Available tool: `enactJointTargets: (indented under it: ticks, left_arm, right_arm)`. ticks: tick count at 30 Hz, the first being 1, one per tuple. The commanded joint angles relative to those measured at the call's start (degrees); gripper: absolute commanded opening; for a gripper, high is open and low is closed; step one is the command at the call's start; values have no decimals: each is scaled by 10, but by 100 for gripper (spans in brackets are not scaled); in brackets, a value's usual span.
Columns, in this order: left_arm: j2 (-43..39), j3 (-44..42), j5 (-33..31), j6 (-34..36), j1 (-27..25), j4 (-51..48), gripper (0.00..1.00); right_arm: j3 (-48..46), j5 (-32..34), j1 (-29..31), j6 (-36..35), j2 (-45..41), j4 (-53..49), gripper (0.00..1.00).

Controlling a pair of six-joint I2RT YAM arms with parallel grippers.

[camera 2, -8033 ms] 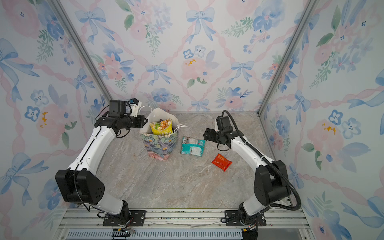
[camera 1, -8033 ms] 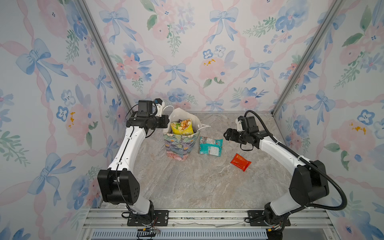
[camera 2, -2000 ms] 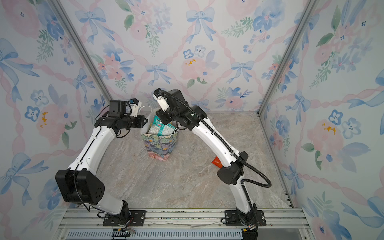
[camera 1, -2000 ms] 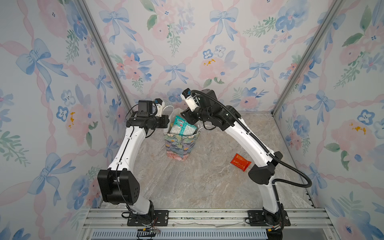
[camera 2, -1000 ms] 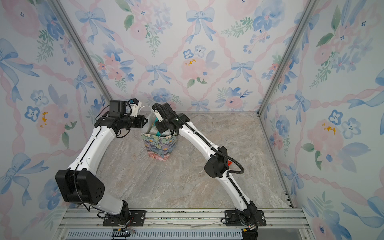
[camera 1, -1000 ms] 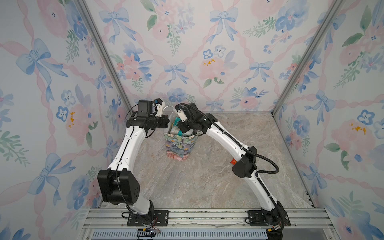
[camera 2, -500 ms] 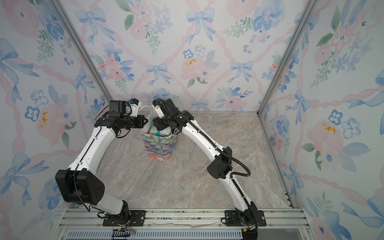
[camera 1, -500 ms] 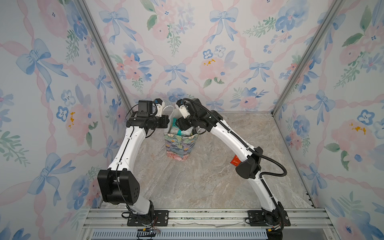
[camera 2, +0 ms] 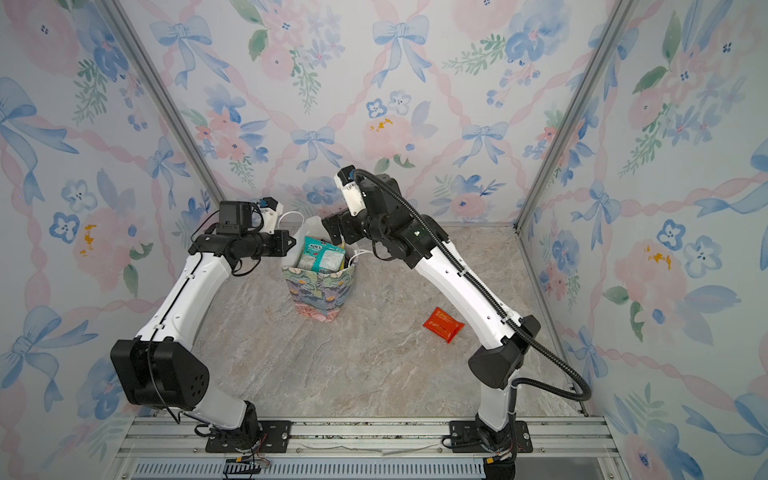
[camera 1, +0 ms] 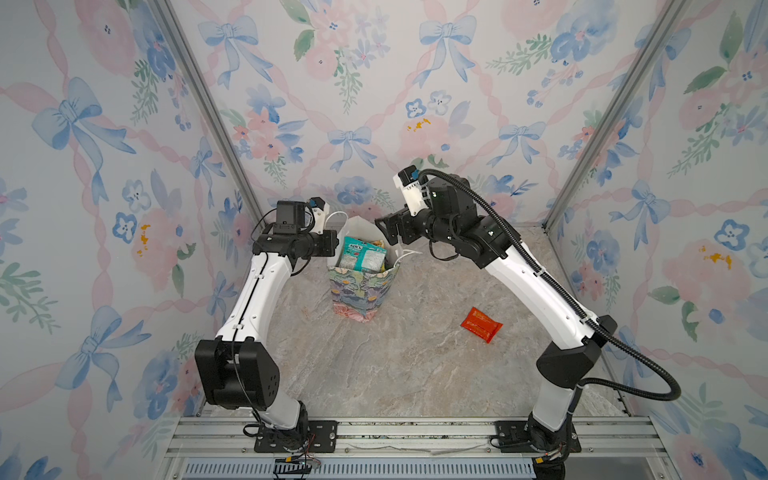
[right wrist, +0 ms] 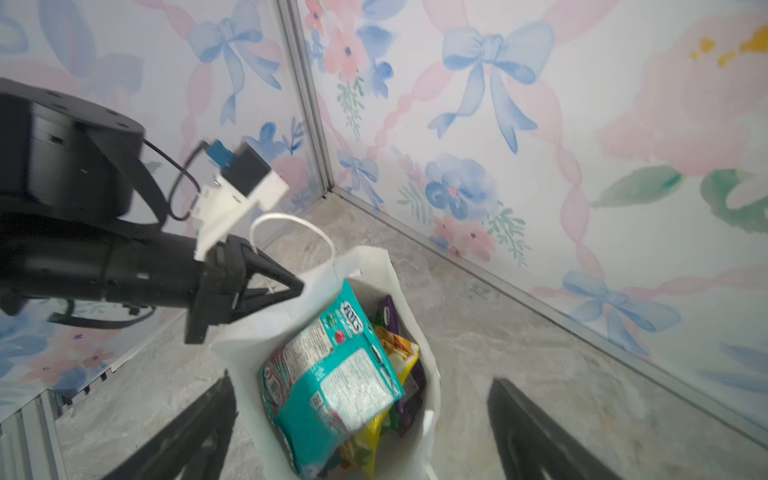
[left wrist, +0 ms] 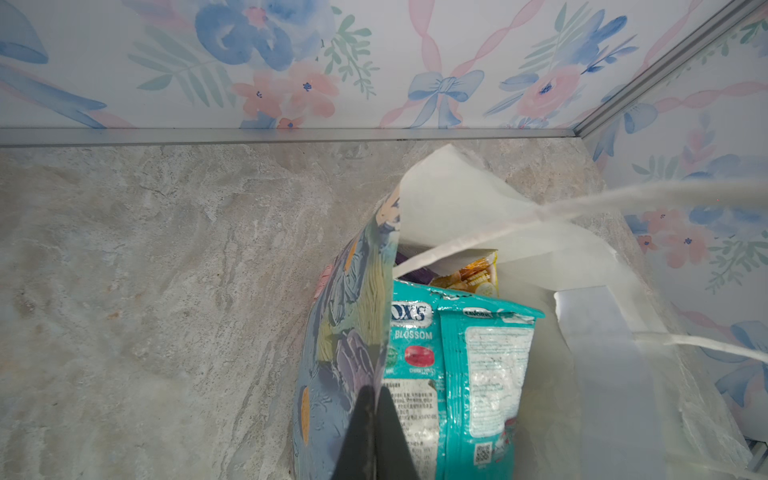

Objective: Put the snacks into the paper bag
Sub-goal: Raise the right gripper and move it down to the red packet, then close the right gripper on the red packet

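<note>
Left gripper (left wrist: 374, 399) pinched shut on the rim of the paper bag (camera 1: 360, 295), right gripper (camera 1: 388, 233) spread wide and empty just above its mouth, teal packet (camera 1: 360, 255) inside below those fingers, red-orange packet (camera 1: 481, 325) on the table (camera 1: 415, 365), well apart from both.

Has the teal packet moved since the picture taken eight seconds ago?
Yes. The teal packet went left, from the tabletop right of the paper bag into its open top; the bag itself stands where it was.
</note>
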Motion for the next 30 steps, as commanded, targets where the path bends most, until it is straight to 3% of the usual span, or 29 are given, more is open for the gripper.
enactJointTargets:
  ticks: [1, 7, 14, 19, 30]
  left_arm:
    - [-13, -9, -2, 13, 2, -12, 0]
    - [-11, -10, -3, 12, 2, -12, 0]
    - [-8, -10, -3, 12, 2, -12, 0]
    - [-9, -9, -3, 12, 2, -12, 0]
    - [-8, -10, -4, 12, 2, -12, 0]
  right_arm:
    - [-126, 28, -42, 41, -67, 40, 97]
    - [-420, 40, -155, 134, -216, 83, 97]
    - [-646, 43, -261, 215, -267, 79, 97]
    - [-740, 7, -300, 263, -253, 116, 97]
    - [-814, -32, -302, 327, -245, 161, 98]
